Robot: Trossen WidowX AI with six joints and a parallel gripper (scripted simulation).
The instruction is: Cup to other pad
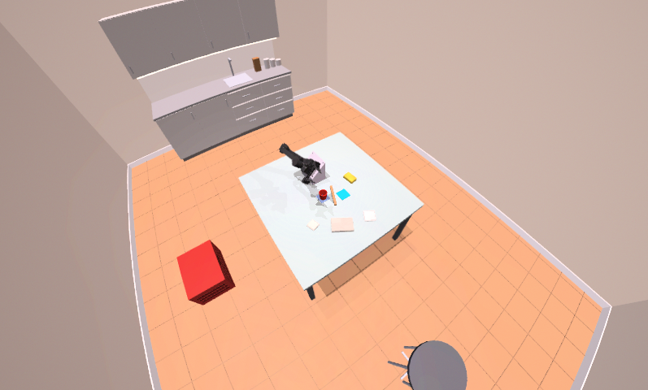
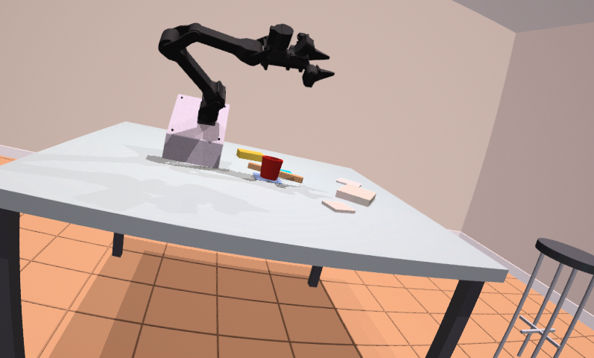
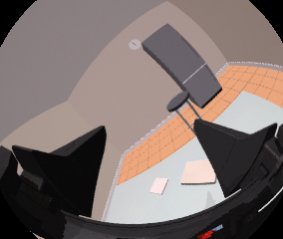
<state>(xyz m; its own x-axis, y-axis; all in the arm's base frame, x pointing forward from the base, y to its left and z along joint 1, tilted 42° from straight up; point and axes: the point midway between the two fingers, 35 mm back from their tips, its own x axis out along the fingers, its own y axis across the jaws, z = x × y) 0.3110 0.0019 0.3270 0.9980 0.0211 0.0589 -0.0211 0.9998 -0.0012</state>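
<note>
A red cup [image 1: 323, 194] [image 2: 271, 168] stands upright on a pale blue pad [image 2: 258, 177]; a bit of its red shows at the bottom edge of the wrist view [image 3: 205, 235]. No marbles can be made out in it. A bright cyan pad [image 1: 343, 194] [image 2: 286, 171] lies beyond an orange-brown bar [image 1: 333, 195] [image 2: 296, 177] that lies between the two pads. My gripper [image 2: 331, 66] [image 3: 151, 126] is open, with nothing between its fingers. It is high above the table, well away from the cup, and points roughly level.
A yellow block [image 1: 350, 177] [image 2: 249, 154] lies near the arm's base. Farther out lie a thick pale block [image 1: 341, 224] [image 2: 355, 195] [image 3: 198, 172] and two thin pale tiles, one on the left [image 1: 312, 225] and one on the right [image 1: 369, 215] in the top view.
</note>
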